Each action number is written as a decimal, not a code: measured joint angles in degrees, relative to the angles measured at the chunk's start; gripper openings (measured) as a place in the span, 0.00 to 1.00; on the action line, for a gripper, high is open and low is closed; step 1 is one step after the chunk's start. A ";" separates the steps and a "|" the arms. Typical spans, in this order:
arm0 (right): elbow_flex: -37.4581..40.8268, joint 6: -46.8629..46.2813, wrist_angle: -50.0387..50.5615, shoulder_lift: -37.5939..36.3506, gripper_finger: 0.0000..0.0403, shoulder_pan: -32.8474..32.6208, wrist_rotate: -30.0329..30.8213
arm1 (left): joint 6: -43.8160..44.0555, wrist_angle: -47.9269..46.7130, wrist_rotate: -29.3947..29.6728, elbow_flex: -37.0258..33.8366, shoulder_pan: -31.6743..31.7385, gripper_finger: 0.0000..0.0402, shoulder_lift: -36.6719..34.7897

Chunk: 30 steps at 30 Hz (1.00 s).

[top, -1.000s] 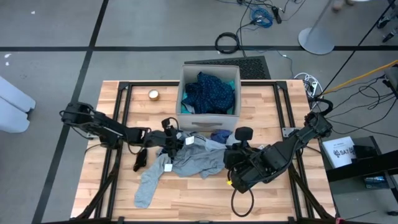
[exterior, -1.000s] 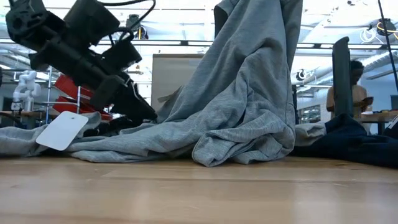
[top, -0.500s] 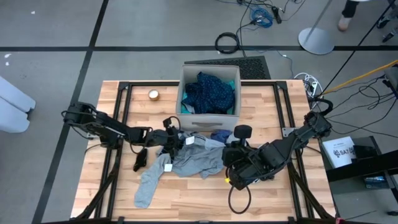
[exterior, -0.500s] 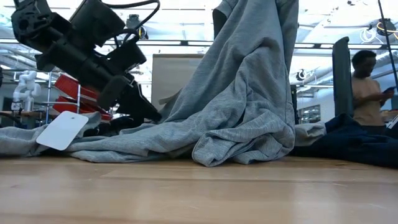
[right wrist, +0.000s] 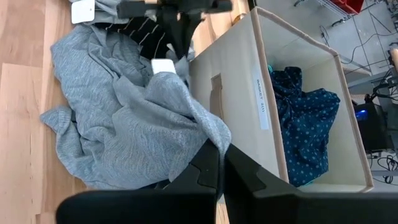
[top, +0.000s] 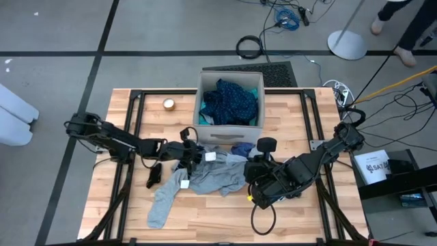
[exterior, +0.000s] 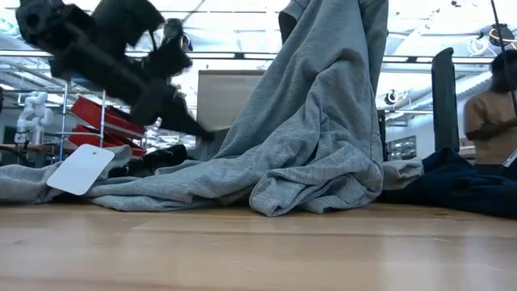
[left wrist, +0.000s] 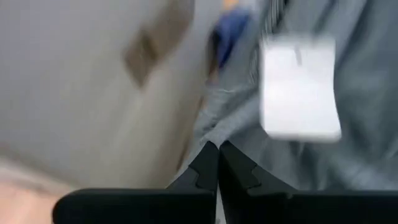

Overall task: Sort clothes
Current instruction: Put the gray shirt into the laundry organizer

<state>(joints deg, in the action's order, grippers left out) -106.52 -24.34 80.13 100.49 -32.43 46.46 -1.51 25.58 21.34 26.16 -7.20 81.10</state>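
Note:
A large grey garment (top: 208,176) lies on the table in front of the beige box (top: 230,130). One part (exterior: 331,97) is drawn up under my right gripper (right wrist: 219,158), which is shut on it. My left gripper (left wrist: 217,149) is shut at this garment's edge near the box wall, beside a white tag (left wrist: 300,93) and a black-and-white striped garment (right wrist: 146,38). The navy dotted garment (top: 232,101) sits in the box on a turquoise one (top: 258,117). A black sock (top: 153,175) and a dark blue cloth (top: 240,148) rest on the table. My left gripper's shut fingertips (left wrist: 208,155) stand against the grey cloth (left wrist: 205,134) next to the box, slanting down from the table's left. I cannot tell whether any cloth is caught between them. My right gripper pinches a bunched fold of the grey garment (right wrist: 202,134) between its two fingers. That part hangs steeply below the hold, and the remainder (exterior: 242,190) lies spread on the table.
A small roll (top: 168,104) lies at the far left of the table. A second white tag (exterior: 81,168) lies on the grey cloth near the table's left. A long grey piece (top: 160,205) trails toward the near edge. A person (exterior: 493,105) stands beyond the table.
My left gripper has shut and risen a little beside the box. The grey garment under my right gripper has kept its shape. The person in the room behind has walked toward the right.

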 joint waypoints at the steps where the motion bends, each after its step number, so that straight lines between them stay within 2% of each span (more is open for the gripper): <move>1: 0.01 0.00 0.11 0.00 0.00 -0.26 0.02 | -0.84 -0.62 0.24 0.73 -0.53 0.01 -1.45; 7: 0.02 -1.21 3.31 0.00 0.00 -2.02 0.81 | -5.17 -2.51 2.33 4.41 -4.31 0.01 -12.02; 12: 0.04 0.00 6.16 -1.77 0.00 -2.55 6.82 | -8.38 -2.69 2.54 6.06 -6.66 0.01 -20.45; 17: 0.04 0.02 4.79 -6.13 0.00 -2.44 14.19 | -9.48 -2.54 2.65 8.67 -7.19 0.01 -26.88; 21: 0.04 1.05 0.55 -9.73 0.00 -2.44 21.37 | -11.81 -2.56 2.65 11.17 -7.19 0.01 -30.60; 25: 0.03 6.87 -7.90 -13.03 0.00 -2.07 29.15 | -12.66 -1.96 2.67 14.76 -7.11 0.00 -32.62; 30: 0.00 20.86 -22.02 -16.62 0.00 -0.96 31.45 | -13.02 -1.96 2.65 20.87 -7.04 0.00 -32.96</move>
<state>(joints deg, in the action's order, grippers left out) -106.52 -3.47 58.11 83.87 -33.40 77.91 -14.54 23.62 23.99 47.03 -14.24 48.14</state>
